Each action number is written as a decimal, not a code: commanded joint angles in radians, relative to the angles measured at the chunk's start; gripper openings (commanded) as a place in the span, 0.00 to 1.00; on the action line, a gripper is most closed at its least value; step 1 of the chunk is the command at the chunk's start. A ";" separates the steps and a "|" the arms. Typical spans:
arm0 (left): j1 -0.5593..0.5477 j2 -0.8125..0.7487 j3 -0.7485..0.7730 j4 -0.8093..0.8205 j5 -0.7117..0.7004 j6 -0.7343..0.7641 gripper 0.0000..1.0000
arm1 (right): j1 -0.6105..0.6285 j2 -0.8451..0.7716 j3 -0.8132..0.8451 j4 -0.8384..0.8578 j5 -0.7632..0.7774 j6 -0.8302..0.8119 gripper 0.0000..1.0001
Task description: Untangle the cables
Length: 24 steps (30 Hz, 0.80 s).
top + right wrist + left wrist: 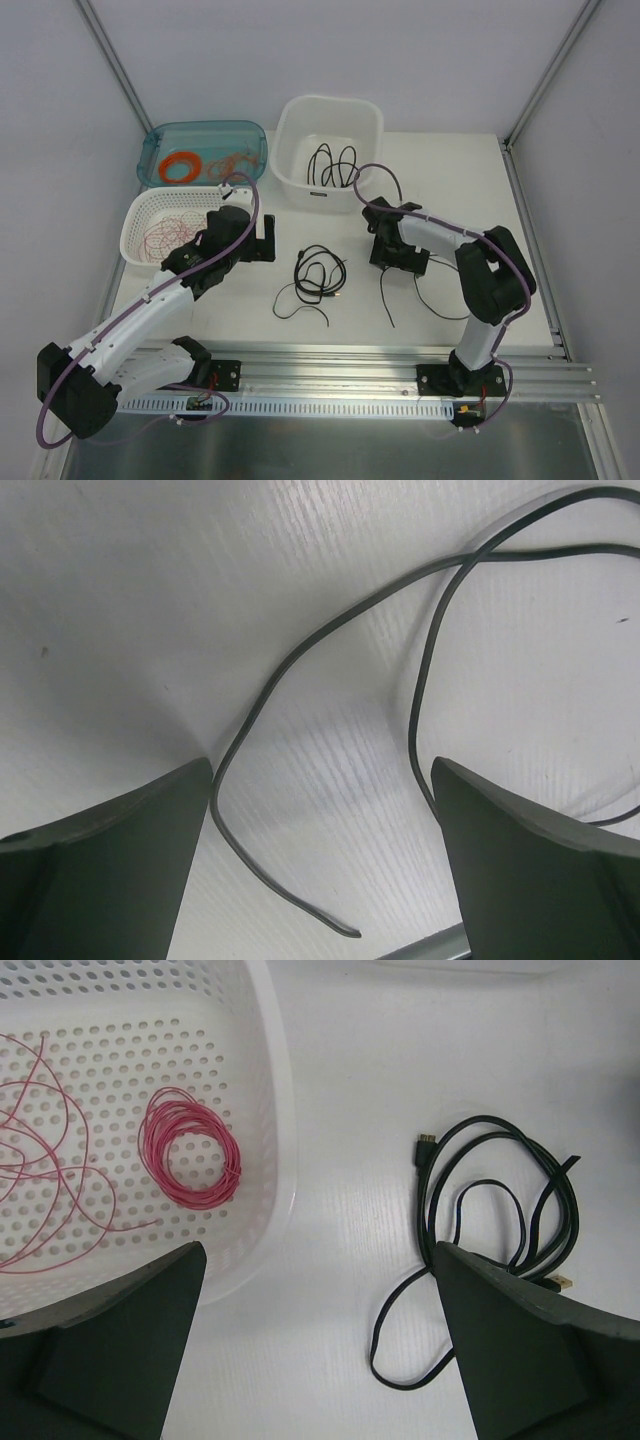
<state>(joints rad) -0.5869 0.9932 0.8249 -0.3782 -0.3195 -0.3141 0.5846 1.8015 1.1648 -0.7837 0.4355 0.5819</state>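
A loose tangle of black cables (318,272) (427,1195) lies mid-table, a gold-tipped plug at its near side. My left gripper (266,240) (318,1260) hangs open between the white basket and this tangle, nothing between its fingers; one black loop lies by its right finger. A separate thin black cable (384,295) (300,650) lies on the table to the right. My right gripper (388,262) (322,770) stands open just above it, the strand and its free end lying loose between the fingers, not gripped.
A white perforated basket (135,225) (275,1110) at the left holds loose red wires and a neat pink ring (150,1145). A teal bin (160,140) behind it holds orange wire. A white tub (295,130) at the back holds black cables.
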 commanded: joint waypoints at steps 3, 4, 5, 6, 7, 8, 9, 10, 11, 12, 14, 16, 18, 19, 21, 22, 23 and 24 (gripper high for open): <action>0.012 -0.021 -0.009 0.032 -0.023 0.027 0.99 | -0.057 -0.004 -0.105 0.096 -0.124 -0.037 0.97; 0.012 -0.021 -0.010 0.032 -0.024 0.027 0.99 | -0.060 -0.010 -0.111 0.106 -0.132 -0.042 0.98; 0.010 -0.025 -0.012 0.032 -0.024 0.027 0.99 | -0.065 -0.007 -0.111 0.107 -0.139 -0.043 0.98; 0.012 -0.025 -0.013 0.033 -0.024 0.026 0.99 | -0.066 -0.002 -0.113 0.110 -0.162 -0.047 0.99; 0.012 -0.028 -0.012 0.035 -0.024 0.026 0.99 | -0.069 0.007 -0.114 0.113 -0.170 -0.047 0.99; 0.012 -0.028 -0.015 0.033 -0.024 0.026 0.99 | -0.069 0.012 -0.119 0.119 -0.185 -0.047 0.99; 0.010 -0.031 -0.015 0.033 -0.027 0.027 0.99 | -0.071 0.012 -0.129 0.126 -0.191 -0.045 0.94; 0.010 -0.031 -0.015 0.036 -0.030 0.029 0.99 | -0.071 0.010 -0.137 0.132 -0.196 -0.042 0.92; 0.010 -0.031 -0.015 0.035 -0.030 0.030 0.99 | -0.074 0.007 -0.143 0.142 -0.204 -0.042 0.89; 0.010 -0.033 -0.017 0.036 -0.030 0.029 0.99 | -0.072 0.007 -0.148 0.146 -0.205 -0.040 0.81; 0.010 -0.033 -0.017 0.038 -0.030 0.029 0.99 | -0.074 0.006 -0.148 0.150 -0.208 -0.045 0.71; 0.010 -0.034 -0.017 0.038 -0.030 0.030 0.99 | -0.074 0.009 -0.148 0.156 -0.215 -0.045 0.56; 0.012 -0.033 -0.015 0.039 -0.032 0.032 0.99 | -0.074 0.018 -0.146 0.162 -0.222 -0.047 0.44; 0.012 -0.036 -0.015 0.039 -0.035 0.032 0.99 | -0.075 0.021 -0.149 0.164 -0.227 -0.045 0.39; 0.010 -0.039 -0.018 0.041 -0.036 0.035 0.99 | -0.072 0.024 -0.151 0.175 -0.239 -0.048 0.26; 0.012 -0.038 -0.018 0.041 -0.038 0.035 0.99 | -0.072 0.025 -0.154 0.184 -0.245 -0.048 0.22; 0.012 -0.039 -0.018 0.039 -0.038 0.035 0.99 | -0.072 0.027 -0.155 0.187 -0.245 -0.050 0.15; 0.012 -0.039 -0.018 0.041 -0.038 0.036 0.99 | -0.072 0.030 -0.155 0.190 -0.248 -0.051 0.12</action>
<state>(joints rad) -0.5869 0.9787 0.8181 -0.3710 -0.3256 -0.2955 0.5072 1.7515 1.0721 -0.6140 0.2321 0.5209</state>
